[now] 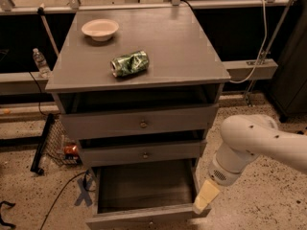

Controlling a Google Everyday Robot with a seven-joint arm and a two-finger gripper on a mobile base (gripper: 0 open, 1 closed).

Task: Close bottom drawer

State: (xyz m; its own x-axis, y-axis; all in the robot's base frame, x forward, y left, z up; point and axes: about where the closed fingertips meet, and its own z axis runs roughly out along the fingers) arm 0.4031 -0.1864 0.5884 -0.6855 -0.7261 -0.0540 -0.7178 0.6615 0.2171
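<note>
The bottom drawer of the grey cabinet is pulled far out, and its deep empty box shows from above. Its front lies at the lower edge of the view. The middle drawer and the top drawer stand slightly out. My gripper hangs from the white arm at the right front corner of the bottom drawer, close to or touching its front. It holds nothing that I can see.
A white bowl and a crushed green can lie on the cabinet top. A wire basket and a black cable are on the floor at the left. A plastic bottle stands on the ledge behind.
</note>
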